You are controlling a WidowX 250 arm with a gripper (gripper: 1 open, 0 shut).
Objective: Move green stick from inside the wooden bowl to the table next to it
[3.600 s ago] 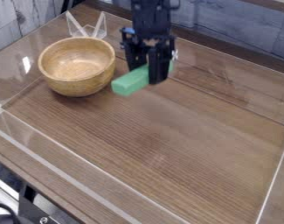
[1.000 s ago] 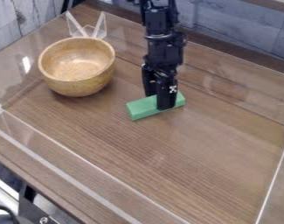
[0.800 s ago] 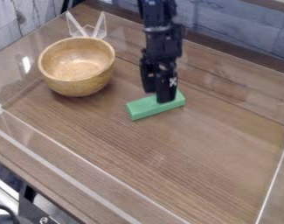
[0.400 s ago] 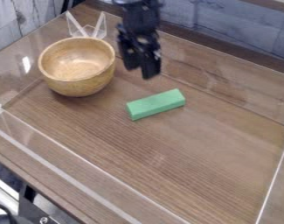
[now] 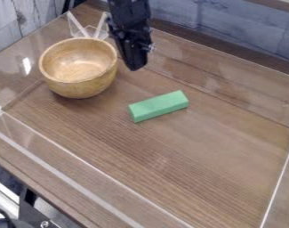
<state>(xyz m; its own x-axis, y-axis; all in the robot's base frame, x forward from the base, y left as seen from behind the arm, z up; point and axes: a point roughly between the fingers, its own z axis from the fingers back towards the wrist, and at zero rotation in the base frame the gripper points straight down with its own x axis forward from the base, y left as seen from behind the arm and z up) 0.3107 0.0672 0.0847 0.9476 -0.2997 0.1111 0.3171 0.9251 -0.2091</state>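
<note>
**Green stick on table, pincer clear of it**

1 green stick [image 5: 157, 106], flat on the table [image 5: 194, 169], frame centre. 1 wooden bowl [image 5: 77, 67], upper left. 1 gripper [image 5: 134, 62], fingers closed, holding nothing, up-left of the stick, beside the bowl.

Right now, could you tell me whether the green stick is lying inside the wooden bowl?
No, the green stick lies flat on the table, to the right of the wooden bowl, whose inside is empty.
</note>
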